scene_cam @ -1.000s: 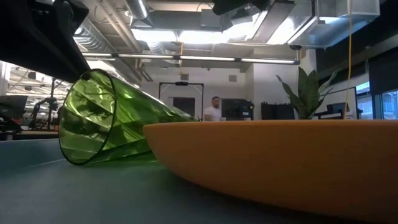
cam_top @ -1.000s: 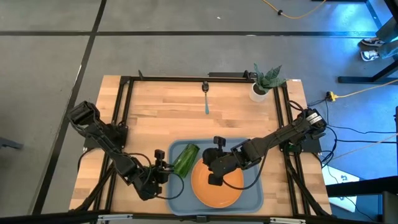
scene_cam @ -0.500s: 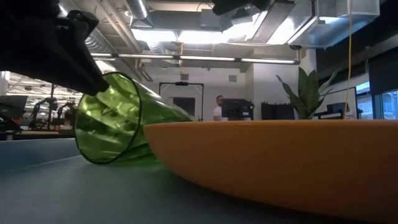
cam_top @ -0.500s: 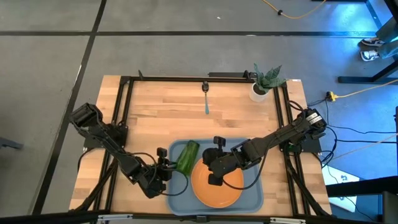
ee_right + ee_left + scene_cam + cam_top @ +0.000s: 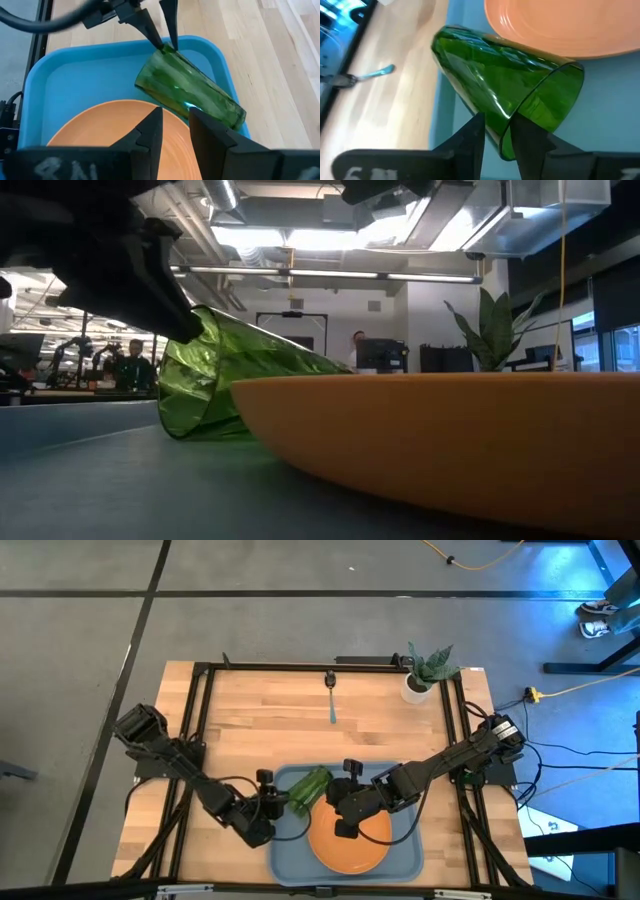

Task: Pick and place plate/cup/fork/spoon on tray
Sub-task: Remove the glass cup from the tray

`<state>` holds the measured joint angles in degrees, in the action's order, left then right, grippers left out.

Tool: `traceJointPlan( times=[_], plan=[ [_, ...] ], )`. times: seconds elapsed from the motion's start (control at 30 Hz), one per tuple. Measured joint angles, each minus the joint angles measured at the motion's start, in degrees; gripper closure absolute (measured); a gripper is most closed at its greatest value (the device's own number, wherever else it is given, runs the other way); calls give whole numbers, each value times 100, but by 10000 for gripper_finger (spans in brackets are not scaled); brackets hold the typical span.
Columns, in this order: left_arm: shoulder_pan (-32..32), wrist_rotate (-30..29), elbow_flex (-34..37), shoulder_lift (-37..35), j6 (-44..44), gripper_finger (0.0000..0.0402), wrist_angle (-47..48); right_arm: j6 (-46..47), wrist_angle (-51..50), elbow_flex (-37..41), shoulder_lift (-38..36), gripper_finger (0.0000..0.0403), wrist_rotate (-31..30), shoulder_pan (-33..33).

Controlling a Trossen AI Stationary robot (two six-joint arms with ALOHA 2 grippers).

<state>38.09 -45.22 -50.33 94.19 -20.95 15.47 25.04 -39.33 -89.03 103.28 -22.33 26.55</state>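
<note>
My left gripper (image 5: 496,131) pinches the rim of the cup (image 5: 308,788), one finger inside its mouth, one outside. The cup lies on its side in the tray (image 5: 282,858), touching the orange plate (image 5: 350,840). My right gripper (image 5: 173,126) hangs over the plate, fingers slightly parted, empty.

Cup (image 5: 510,75): glossy translucent green, ribbed. Plate (image 5: 560,25): smooth orange, satin sheen. Tray (image 5: 75,75): smooth blue plastic. Worktop (image 5: 270,720): light matt wood planks, black metal frame (image 5: 200,690).
</note>
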Motion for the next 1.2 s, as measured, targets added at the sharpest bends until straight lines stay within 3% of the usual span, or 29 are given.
traceJointPlan(
  times=[0.13,0.27,0.73,0.93,1.2],
  plan=[
    [-182,552,0,0,27,356,-117,-17,-65,0,0,303,1,1],
    [-322,609,0,-1,27,393,-149,-7,-262,0,0,303,4,0],
    [-385,929,-197,-93,57,399,22,-372,-352,0,0,303,-4,-2],
    [-381,1201,-988,-336,69,400,1501,-459,-372,0,0,303,-6,-4],
    [-480,2204,-2750,-435,5,401,4068,-479,-490,0,2,303,-9,-4]
  ],
)
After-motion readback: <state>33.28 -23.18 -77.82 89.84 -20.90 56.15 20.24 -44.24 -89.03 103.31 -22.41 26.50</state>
